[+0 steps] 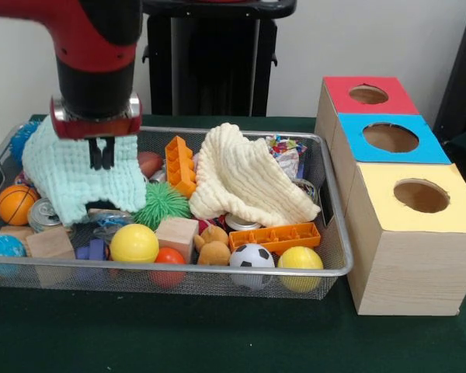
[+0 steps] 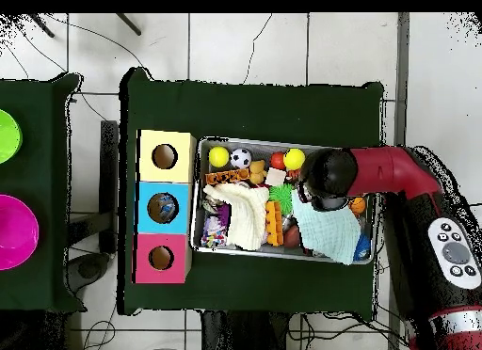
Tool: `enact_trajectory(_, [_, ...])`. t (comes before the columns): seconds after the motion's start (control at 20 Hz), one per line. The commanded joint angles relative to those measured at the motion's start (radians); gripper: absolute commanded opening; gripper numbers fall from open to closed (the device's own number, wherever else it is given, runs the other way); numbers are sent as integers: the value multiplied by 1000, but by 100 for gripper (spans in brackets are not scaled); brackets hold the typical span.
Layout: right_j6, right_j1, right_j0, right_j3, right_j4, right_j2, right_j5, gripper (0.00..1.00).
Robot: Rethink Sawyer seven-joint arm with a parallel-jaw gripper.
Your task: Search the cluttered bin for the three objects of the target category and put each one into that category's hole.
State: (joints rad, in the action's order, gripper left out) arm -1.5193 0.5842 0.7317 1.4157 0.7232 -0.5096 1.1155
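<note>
At left end of wire mesh bin (image 1: 326,202), you see mint-green waffle-weave cloth (image 1: 70,175) draped over toys, hollow arch at its lower edge. Black pincer (image 1: 102,153) pressed together, empty, close to cloth. Around: green spiky ball (image 1: 162,203), orange basketball (image 1: 15,203), yellow ball (image 1: 133,243), wooden cube (image 1: 176,235), cream waffle-weave cloth (image 1: 245,180) heaped mid-bin. Your right: wooden box with red-, blue-, yellow-topped holes (image 1: 391,137), well apart from mint-green cloth.

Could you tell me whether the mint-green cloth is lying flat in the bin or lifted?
Not lifted: the mint-green cloth lies draped, its lower edge arching above the toys in the wire bin.
</note>
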Motion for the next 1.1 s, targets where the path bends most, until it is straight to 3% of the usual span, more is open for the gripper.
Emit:
enact_trajectory(0.05, [307, 150, 7, 77, -40, -37, 155, 0])
enact_trajectory(0.85, [239, 86, 54, 99, -45, -82, -36, 0])
enact_trajectory(0.9, [236, 84, 58, 102, -46, -87, -45, 100])
enact_trajectory(1.1, [191, 64, 90, 124, -98, -121, -114, 100])
